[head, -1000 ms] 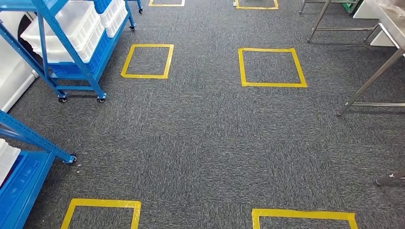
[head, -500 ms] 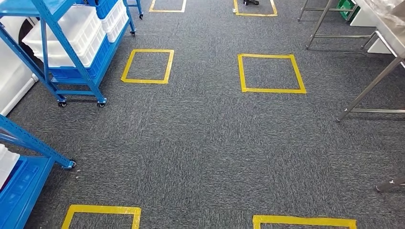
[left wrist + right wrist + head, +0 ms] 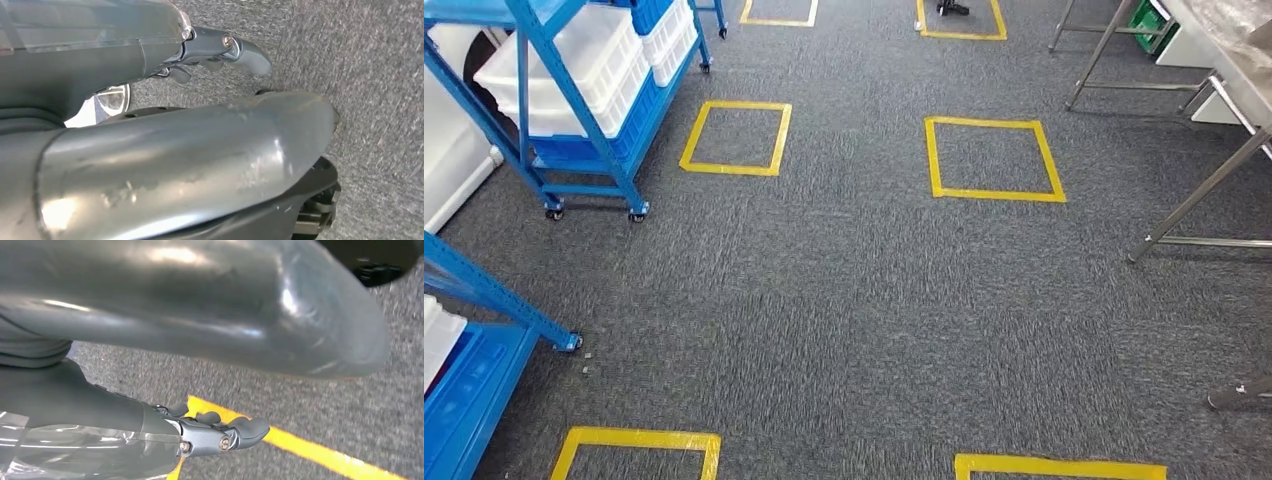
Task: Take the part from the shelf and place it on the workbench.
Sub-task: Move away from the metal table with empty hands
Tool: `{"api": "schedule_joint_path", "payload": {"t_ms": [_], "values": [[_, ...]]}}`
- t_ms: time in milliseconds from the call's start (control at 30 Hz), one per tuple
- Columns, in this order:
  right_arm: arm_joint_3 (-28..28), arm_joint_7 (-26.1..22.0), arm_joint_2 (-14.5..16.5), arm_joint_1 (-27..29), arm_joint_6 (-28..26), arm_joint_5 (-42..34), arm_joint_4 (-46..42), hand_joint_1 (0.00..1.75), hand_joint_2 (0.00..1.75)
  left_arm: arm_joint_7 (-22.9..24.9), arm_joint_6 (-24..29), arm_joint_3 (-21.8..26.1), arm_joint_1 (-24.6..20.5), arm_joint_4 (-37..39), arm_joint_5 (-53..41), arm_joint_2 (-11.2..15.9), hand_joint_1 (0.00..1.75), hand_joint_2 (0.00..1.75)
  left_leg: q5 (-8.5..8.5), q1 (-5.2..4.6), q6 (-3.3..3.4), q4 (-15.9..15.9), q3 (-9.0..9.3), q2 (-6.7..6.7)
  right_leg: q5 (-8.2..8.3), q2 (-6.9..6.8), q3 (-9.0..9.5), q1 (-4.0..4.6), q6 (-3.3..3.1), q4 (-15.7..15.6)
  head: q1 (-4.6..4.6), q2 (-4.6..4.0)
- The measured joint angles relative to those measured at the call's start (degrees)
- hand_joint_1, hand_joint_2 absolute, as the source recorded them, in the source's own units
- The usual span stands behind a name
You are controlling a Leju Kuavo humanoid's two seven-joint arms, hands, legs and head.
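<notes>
My left hand (image 3: 220,50) hangs at my side above the grey carpet (image 3: 854,300), its fingers (image 3: 247,52) slack and a little apart with nothing in them. My right hand (image 3: 215,432) hangs the same way, fingers (image 3: 250,427) loose and empty, with a strip of yellow tape (image 3: 320,452) on the floor beneath it. Looking forward and down, I see a blue wheeled shelf (image 3: 574,110) at about ten o'clock, stacked with white bins (image 3: 574,70); I cannot tell which of them, if any, holds the part, as nothing inside them can be made out. A second blue rack (image 3: 474,340) stands close at eight o'clock. The steel workbench (image 3: 1224,70) is at two o'clock, its slanted legs resting on the carpet. Yellow taped squares (image 3: 994,160) mark the floor ahead at eleven, twelve and one o'clock, and two more lie near me at seven and five. The end of a steel table leg rests at four o'clock.
</notes>
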Motion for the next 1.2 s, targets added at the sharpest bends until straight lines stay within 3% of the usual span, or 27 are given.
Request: {"api": "schedule_joint_path", "payload": {"t_ms": [67, 100, 133, 167, 233, 300, 400, 500, 567, 633, 667, 700, 767, 800, 867, 900, 967, 1033, 1100, 1133, 1167, 1200], "values": [[0.03, 0.10, -0.04, 0.02, 0.86, 0.23, 0.00, 0.00, 0.00, 0.08, 0.08, -0.01, 0.03, 0.00, -0.03, 0.03, 0.00, 0.00, 0.09, 0.00, 0.14, -0.01, -0.17, -0.40, -3.07, 0.00, -3.16, -0.08, 0.09, 6.80, 0.08, 0.01], [0.08, 0.09, -0.05, 0.03, 1.25, 0.51, 0.00, 0.00, 0.00, 0.16, 0.13, -0.01, 0.05, 0.00, -0.04, 0.04, 0.00, 0.00, 0.09, 0.00, 0.11, 0.01, -0.19, -0.75, -3.18, 0.00, -3.81, -0.13, 0.13, 8.25, 0.07, 0.01], [0.19, -0.03, -0.05, 0.04, 1.60, 0.90, 0.00, 0.00, 0.00, 0.29, 0.17, -0.01, 0.06, 0.00, -0.10, 0.06, 0.00, 0.00, 0.07, 0.01, 0.05, 0.04, -0.16, -1.22, -2.21, 0.04, -3.43, -0.22, 0.13, 7.62, 0.07, 0.01], [0.36, -0.27, -0.06, 0.05, 1.82, 1.37, 0.00, 0.00, 0.00, 0.40, 0.19, -0.01, 0.05, 0.00, -0.20, 0.07, 0.00, 0.00, 0.02, 0.02, -0.07, 0.12, -0.09, -1.77, -0.39, 0.28, -1.99, -0.36, 0.10, 4.90, 0.07, 0.01], [0.78, -1.10, -0.13, 0.08, 1.99, 2.23, 0.00, 0.00, 0.00, 0.53, 0.19, -0.06, 0.02, 0.00, -0.44, 0.07, 0.00, 0.00, -0.19, 0.04, -0.55, 0.40, -0.09, -2.84, 2.61, 2.12, 1.90, -0.63, -0.09, -2.54, 0.08, 0.01], [1.02, -1.69, -0.17, 0.09, 1.96, 2.64, 0.00, 0.00, 0.00, 0.54, 0.20, -0.11, -0.02, 0.00, -0.57, 0.07, 0.00, 0.00, -0.39, -0.03, -0.98, 0.64, -0.30, -3.38, 3.12, 4.04, 3.83, -0.73, -0.19, -6.13, 0.09, 0.01], [1.08, -1.85, -0.18, 0.11, 1.91, 2.74, 0.00, 0.00, 0.00, 0.54, 0.22, -0.13, -0.05, 0.00, -0.61, 0.07, 0.00, 0.00, -0.47, -0.12, -1.16, 0.77, -0.47, -3.49, 3.02, 4.31, 3.95, -0.63, -0.18, -6.31, 0.08, 0.00], [1.34, -2.90, -0.16, -0.08, 1.45, 2.95, 0.00, 0.00, 0.00, 0.70, 0.48, -0.15, -0.06, 0.00, -0.68, 0.09, 0.00, 0.00, -0.55, 0.18, -2.04, 0.85, -0.58, -4.32, 3.17, 2.97, 4.04, -0.32, -0.74, -6.55, 0.00, 0.01], [1.49, -3.41, -0.08, -0.20, 1.26, 3.03, 0.00, 0.00, 0.00, 0.91, 0.86, -0.17, -0.09, 0.00, -0.80, 0.13, 0.00, 0.00, -3.69, 0.49, -3.02, 6.27, -3.17, -2.53, 3.14, 0.84, 4.34, -0.15, -1.92, -6.92, -0.19, 0.01], [1.52, -3.44, -0.03, -0.15, 1.32, 3.05, 0.00, 0.00, 0.00, 1.03, 1.11, -0.19, -0.09, 0.00, -0.90, 0.17, 0.00, 0.00, -7.83, 0.75, -3.71, 15.17, -7.59, -0.22, 3.00, -1.36, 4.56, 0.04, -2.78, -7.18, -0.35, 0.00], [1.53, -3.35, -0.03, -0.16, 1.39, 3.06, 0.00, 0.00, 0.00, 1.04, 1.13, -0.19, -0.04, 0.00, -0.90, 0.19, 0.00, 0.00, -8.21, 0.82, -3.83, 17.32, -8.78, -0.10, 2.91, -2.07, 4.61, 0.11, -2.84, -7.16, -0.35, 0.00], [1.54, -3.20, -0.03, -0.19, 1.46, 3.07, 0.00, 0.00, 0.00, 1.05, 1.16, -0.19, 0.03, 0.00, -0.90, 0.21, 0.00, 0.00, -7.50, 0.85, -3.88, 17.40, -8.95, 0.04, 2.80, -2.73, 4.71, 0.14, -2.82, -7.15, -0.36, 0.00], [1.54, -2.80, -0.01, -0.27, 1.54, 3.10, 0.00, 0.00, 0.00, 1.07, 1.20, -0.19, 0.11, 0.00, -0.90, 0.28, 0.00, 0.00, -3.61, 0.83, -3.69, 11.27, -6.00, 1.12, 2.49, -4.00, 5.17, 0.16, -2.63, -7.13, -0.36, 0.00], [1.54, -2.63, 0.00, -0.27, 1.54, 3.11, 0.00, 0.00, 0.00, 1.07, 1.21, -0.19, 0.07, 0.00, -0.90, 0.31, 0.00, 0.00, -1.89, 0.64, -3.46, 7.08, -3.98, 2.57, 2.27, -4.58, 5.44, 0.29, -2.42, -7.06, -0.37, 0.00], [1.54, -2.46, 0.02, -0.28, 1.54, 3.16, 0.00, 0.00, 0.00, 1.07, 1.21, -0.20, -0.09, 0.00, -0.90, 0.35, 0.00, 0.00, -0.16, 0.26, -2.84, 1.89, -1.54, 4.51, 1.90, -5.61, 5.83, 0.52, -1.87, -6.98, -0.28, -0.01], [1.54, -2.44, 0.02, -0.36, 1.54, 3.19, 0.00, 0.00, 0.00, 1.07, 1.21, -0.20, -0.12, 0.00, -0.90, 0.37, 0.00, 0.00, -0.22, 0.08, -2.56, 1.32, -1.45, 4.64, 1.80, -6.12, 5.95, 0.61, -1.59, -6.98, -0.23, 0.00], [1.54, -2.41, 0.03, -0.65, 1.55, 3.26, -0.01, 0.00, 0.00, 1.07, 1.22, -0.20, 0.00, 0.00, -0.90, 0.42, 0.00, 0.00, 0.11, 0.15, -1.91, 0.96, -1.49, 3.29, 1.54, -6.70, 6.25, 0.48, -1.00, -6.94, -0.16, 0.01], [1.54, -2.19, 0.02, -0.65, 1.64, 3.29, -0.02, 0.00, 0.00, 1.04, 1.23, -0.20, 0.02, 0.00, -0.90, 0.44, 0.00, 0.00, 0.61, 0.40, -1.17, 0.43, -1.25, 2.07, -0.34, -4.53, 5.47, 0.24, -0.51, -4.64, 0.02, 0.01], [1.54, -1.85, 0.01, -0.45, 1.79, 3.29, -0.01, 0.00, 0.00, 0.97, 1.23, -0.20, -0.12, 0.00, -0.89, 0.44, 0.00, 0.00, 0.89, 0.51, -0.77, 0.30, -1.27, 0.88, -3.99, -1.41, 2.41, 0.03, -0.33, 1.79, 0.26, 0.01], [1.54, -1.68, 0.01, -0.40, 1.85, 3.29, -0.01, 0.00, 0.00, 0.95, 1.23, -0.20, -0.17, 0.00, -0.88, 0.44, 0.00, 0.00, 0.92, 0.46, -0.71, 0.32, -1.35, 0.20, -5.51, -0.69, 0.52, 0.00, -0.28, 5.48, 0.33, 0.01], [1.54, -1.55, 0.01, -0.36, 1.91, 3.29, 0.00, 0.00, 0.00, 0.96, 1.23, -0.20, -0.16, 0.00, -0.88, 0.44, 0.00, 0.00, 0.93, 0.43, -0.70, 0.35, -1.35, -0.56, -6.06, -0.39, -0.91, -0.02, -0.25, 8.03, 0.33, 0.01], [1.54, -1.45, 0.00, -0.33, 1.98, 3.29, 0.00, 0.00, 0.00, 1.02, 1.23, -0.20, -0.14, 0.00, -0.89, 0.44, 0.00, 0.00, 0.91, 0.40, -0.72, 0.40, -1.31, -1.41, -5.46, -0.26, -1.48, -0.02, -0.24, 8.67, 0.34, 0.01]]}}
